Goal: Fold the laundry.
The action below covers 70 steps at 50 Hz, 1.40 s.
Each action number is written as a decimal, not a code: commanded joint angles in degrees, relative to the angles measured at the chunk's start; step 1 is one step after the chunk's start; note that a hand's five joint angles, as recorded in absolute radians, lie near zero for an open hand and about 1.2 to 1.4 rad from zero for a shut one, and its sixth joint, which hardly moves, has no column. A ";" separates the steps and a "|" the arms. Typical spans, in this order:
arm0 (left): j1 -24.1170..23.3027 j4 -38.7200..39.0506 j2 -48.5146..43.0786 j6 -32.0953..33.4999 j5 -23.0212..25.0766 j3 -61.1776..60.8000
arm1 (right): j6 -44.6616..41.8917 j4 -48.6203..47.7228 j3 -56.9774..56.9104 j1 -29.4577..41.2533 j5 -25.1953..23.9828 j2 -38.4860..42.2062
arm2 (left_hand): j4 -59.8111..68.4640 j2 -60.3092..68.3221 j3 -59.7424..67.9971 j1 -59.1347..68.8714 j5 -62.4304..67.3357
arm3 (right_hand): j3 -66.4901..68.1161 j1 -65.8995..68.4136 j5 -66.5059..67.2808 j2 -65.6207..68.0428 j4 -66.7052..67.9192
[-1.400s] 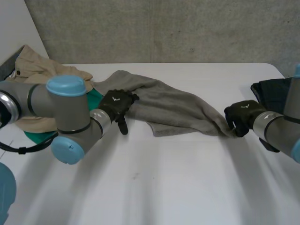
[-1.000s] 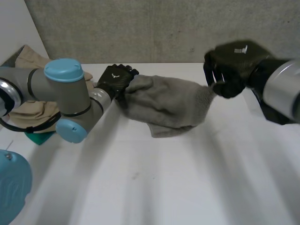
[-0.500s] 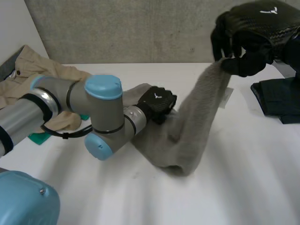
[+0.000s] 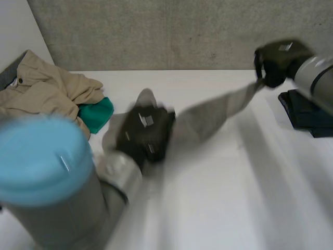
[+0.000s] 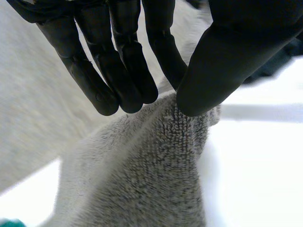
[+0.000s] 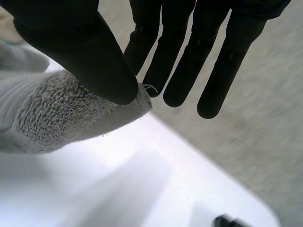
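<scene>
1. At my far left a heap of beige clothes [image 4: 41, 88] lies on the worktop [image 4: 223, 203], with a green cloth [image 4: 97, 114] tucked against its near side. Neither is in my grasp.
2. My left robot hand [image 4: 145, 133] is raised over the middle of the worktop, near that green cloth. In its wrist view the thumb presses a bunched end of the grey towel [image 5: 142, 184] against the fingers. It is a pinch, and a shallow one, right at the fabric's edge.
3. The grey towel [image 4: 208, 117] spans the gap between my two robot hands as a stretched band, rising from the left grip toward the right. I cannot tell whether any of it touches the worktop.
4. My right robot hand [image 4: 276, 62] is raised at the far right. Its thumb clamps the towel's other corner against one finger while the other fingers stand straight.
5. Below it a dark folded garment [image 4: 304, 114] lies at the worktop's right edge.
6. Risks, as I judge them:
   - Both pinches bite only a little cloth, so any further pull apart could slip a corner free and drop the towel in a heap.
   - Swinging low on the left could snag the green cloth and drag it.
   - Lowering on the right could lay the towel over the dark garment.
</scene>
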 commanded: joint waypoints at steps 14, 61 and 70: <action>15.10 -1.34 1.00 -2.44 9.14 7.32 | -4.39 -9.77 21.54 0.89 -1.68 -5.93 | -55.56 -55.54 -55.41 -54.67 -53.22 | 11.88 15.59 11.96 12.62 11.34; 21.55 -5.14 -25.31 6.81 15.78 52.43 | 7.30 -7.75 -4.54 -0.16 -1.43 -14.49 | 12.21 12.23 12.36 13.10 14.55 | 11.88 15.59 11.96 12.62 11.34; 24.71 0.58 -5.02 3.81 12.60 35.95 | 7.12 -8.54 -12.82 1.15 1.57 -11.76 | 12.21 12.23 12.36 13.10 14.55 | 11.88 15.59 11.96 12.62 11.34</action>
